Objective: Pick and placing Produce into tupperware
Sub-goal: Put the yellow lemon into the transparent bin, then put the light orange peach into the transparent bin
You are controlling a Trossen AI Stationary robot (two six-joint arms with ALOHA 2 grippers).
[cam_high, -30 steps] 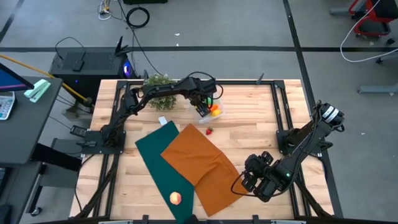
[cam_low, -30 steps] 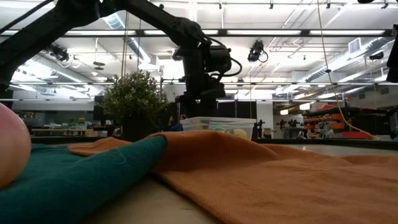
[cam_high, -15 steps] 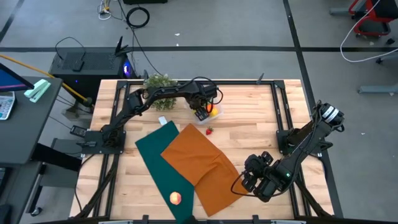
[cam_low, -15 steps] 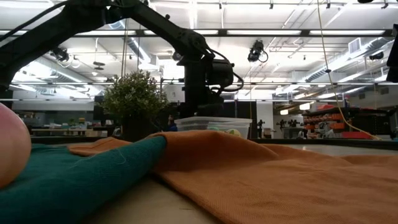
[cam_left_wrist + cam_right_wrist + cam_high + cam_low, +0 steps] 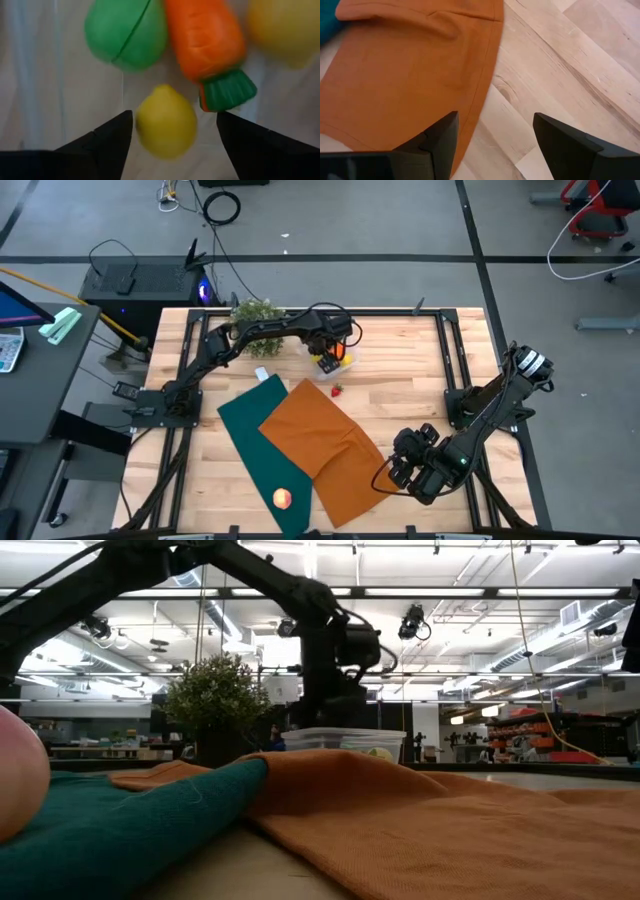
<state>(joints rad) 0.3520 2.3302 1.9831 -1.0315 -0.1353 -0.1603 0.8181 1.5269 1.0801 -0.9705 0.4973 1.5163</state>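
My left gripper point(image 5: 325, 358) hangs open over the clear tupperware point(image 5: 343, 364), which stands at the table's far middle beside the potted plant. In the left wrist view its fingers straddle a yellow lemon point(image 5: 166, 121) lying on the box floor point(image 5: 75, 100), with a green fruit point(image 5: 125, 32), an orange carrot point(image 5: 205, 40) and another yellow piece point(image 5: 285, 27) beyond. A red strawberry point(image 5: 337, 391) lies on the bare wood near the box. A peach-coloured fruit point(image 5: 283, 499) rests on the green cloth. My right gripper point(image 5: 495, 120) waits open at the near right.
An orange cloth point(image 5: 320, 445) overlaps a green cloth point(image 5: 250, 435) across the table's middle; the orange cloth's edge point(image 5: 485, 100) lies under my right gripper. The bushy plant point(image 5: 255, 315) stands at the far left of the box. Bare wood shows to the right point(image 5: 420, 370).
My left gripper has dipped a little toward the tupperware, staying over the box. The cloths, the strawberry, the peach-coloured fruit and my right arm have kept still.
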